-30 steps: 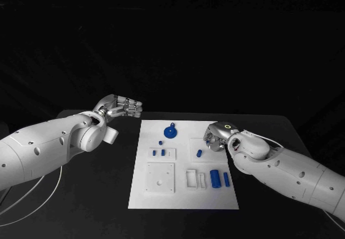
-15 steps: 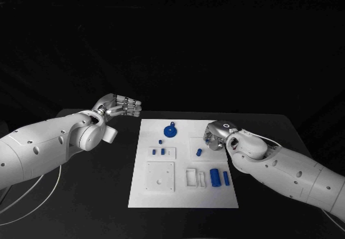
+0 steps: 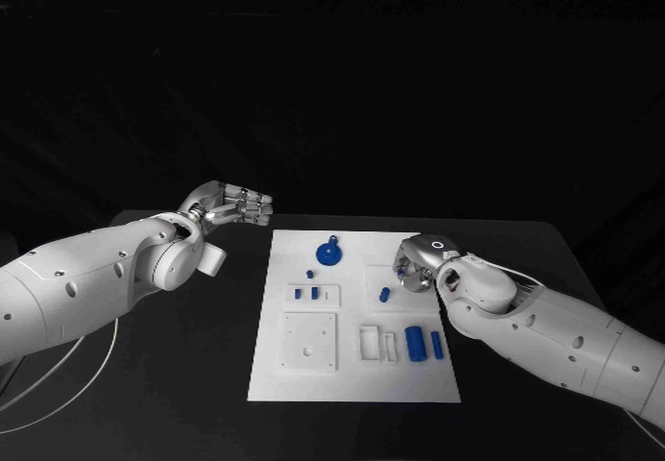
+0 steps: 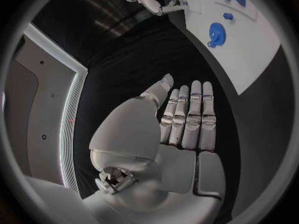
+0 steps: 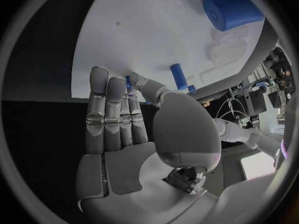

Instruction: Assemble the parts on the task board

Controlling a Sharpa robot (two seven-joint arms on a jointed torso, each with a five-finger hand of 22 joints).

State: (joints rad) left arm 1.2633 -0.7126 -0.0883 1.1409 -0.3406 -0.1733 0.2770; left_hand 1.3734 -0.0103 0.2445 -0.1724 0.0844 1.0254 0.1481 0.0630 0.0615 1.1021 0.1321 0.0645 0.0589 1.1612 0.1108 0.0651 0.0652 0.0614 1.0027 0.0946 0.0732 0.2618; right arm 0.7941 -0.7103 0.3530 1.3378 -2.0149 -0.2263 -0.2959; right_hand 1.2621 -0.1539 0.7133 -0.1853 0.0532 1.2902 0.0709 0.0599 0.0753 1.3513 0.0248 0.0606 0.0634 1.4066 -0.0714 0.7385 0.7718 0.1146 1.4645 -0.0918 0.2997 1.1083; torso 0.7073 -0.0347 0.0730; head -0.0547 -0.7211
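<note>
Surface: black table (image 3: 166, 384), with the white task board (image 3: 354, 370) at its middle.
Parts: blue gear (image 3: 329, 254) at the board's far end; small peg (image 3: 384, 294) in your right hand; larger cylinder (image 3: 414, 338) and slim peg (image 3: 436, 346) toward the board's near end.
Right hand (image 3: 413, 265): low over the board's right edge, fingers straight and together, holding a small peg between thumb and fingers.
Left hand (image 3: 233, 205): off the board's far left corner, fingers extended, empty.
Advice: keep thumb and finger on both sides of the peg as you lift; keep the left hand clear.

The right hand (image 3: 410, 269) has stayed still over the right edge of the white board (image 3: 355, 384) during the last second. Its wrist has not rolled, and the ring light on it still shows.
</note>
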